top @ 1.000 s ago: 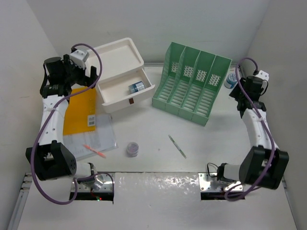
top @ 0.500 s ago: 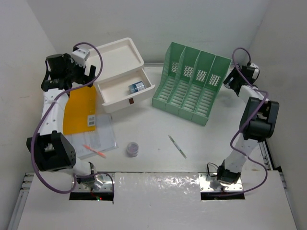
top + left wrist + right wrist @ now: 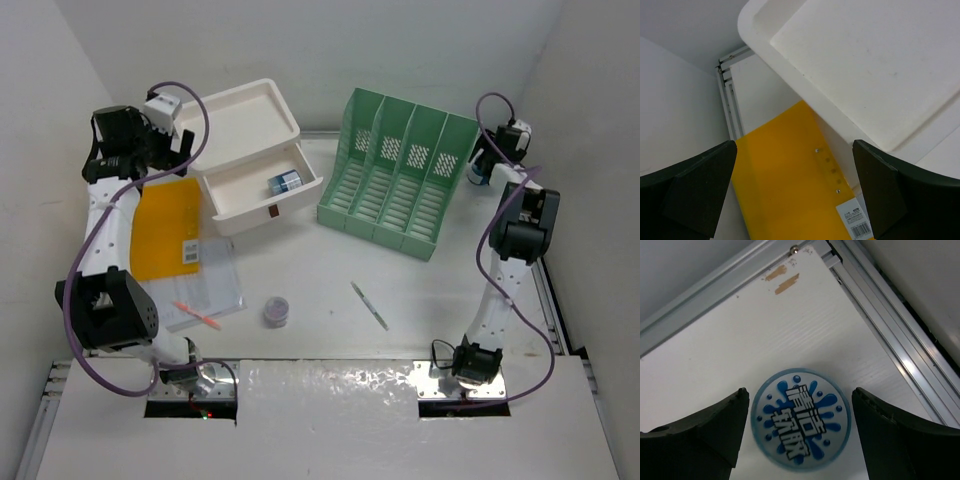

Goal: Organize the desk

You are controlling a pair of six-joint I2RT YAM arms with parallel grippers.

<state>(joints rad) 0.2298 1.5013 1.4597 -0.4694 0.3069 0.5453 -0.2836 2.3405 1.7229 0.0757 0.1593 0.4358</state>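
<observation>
Step in hand was judged to be pickup of the round blue-labelled tub (image 3: 800, 422). It stood in the far right corner of the desk (image 3: 450, 290), to the right of the green file rack (image 3: 400, 175) and near the silver rails (image 3: 900, 340). The desk was the white railed top filling the overhead view.

The right gripper (image 3: 800, 391) was seen poised over the tub, jaws spread wide to either side of the lid. No squeeze was evident, and contact could not be confirmed from the wrist view. The tub was seated flat on the desk.

The left gripper (image 3: 794, 145) was held fully wide at the far left, with nothing between the jaws. It was above the yellow folder (image 3: 785, 200), just beside the white drawer box (image 3: 245, 125). One drawer (image 3: 262, 185) was found pulled out, with a small blue item (image 3: 286, 181) inside.

Loose on the near middle were a small jar (image 3: 277, 311) and a pen (image 3: 369, 305). An orange pen (image 3: 198, 314) was laid on papers (image 3: 205, 285) at near left.

Next move, as judged: the right jaws should be lowered round the tub's wall and centred before closing. The lid looked nearly as wide as the span, so little margin was left per side. Rails and rack were close, so a straight vertical lift would be needed. The destination could not be determined; the open drawer was a likely candidate.
</observation>
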